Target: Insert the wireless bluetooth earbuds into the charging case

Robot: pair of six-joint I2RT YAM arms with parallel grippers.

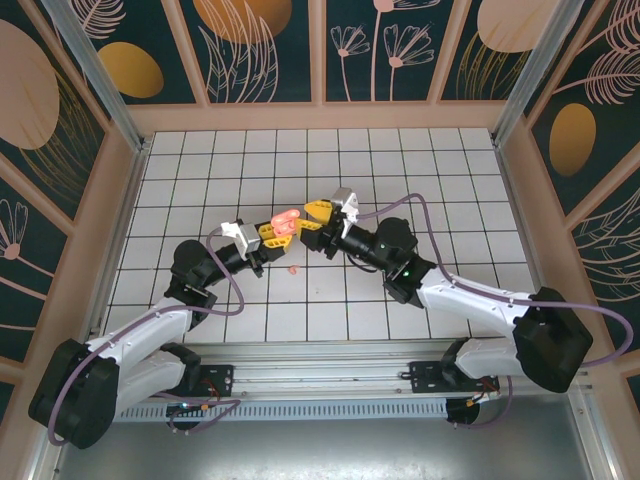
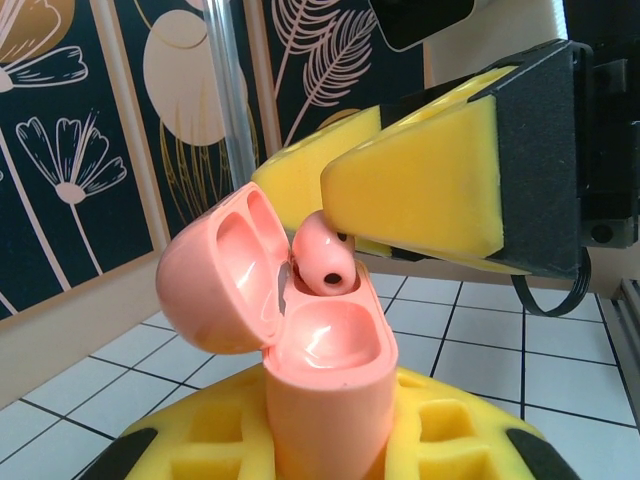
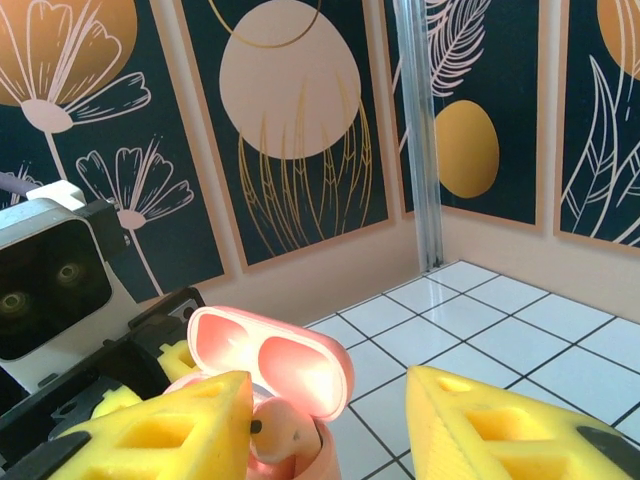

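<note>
**First pink bud at the case mouth, not yet seated**

My left pincer (image 1: pixel 276 232) is closed tight on the lower body of the pink charging case (image 2: pixel 325 400). It holds the case upright above the tiled surface (image 1: pixel 400 170), with the lid hinged back and open.

A pink earbud (image 2: pixel 322 256) sits in the case mouth, close to the hinge. It is tilted, and its rounded head stands proud of the rim. I judge it started into its socket but not home.

My right pincer (image 3: pixel 330 385) hovers just over the case with its jaws apart. In its own wrist view the bud lies beside one pad (image 3: pixel 225 400), with a clear gap to the other, so it grips nothing. Whether that pad touches the bud I cannot tell.

Step in hand: seating the first bud.

Next move, as I judge it: a light downward press on the bud's head with one pad until it sits flush, the left pincer steadying the case. Risk: a skewed push could tip the bud out.

After that, the loose pink earbud (image 1: pixel 292 268), which lies on the surface just nearside of both pincers, goes in the empty socket.
</note>
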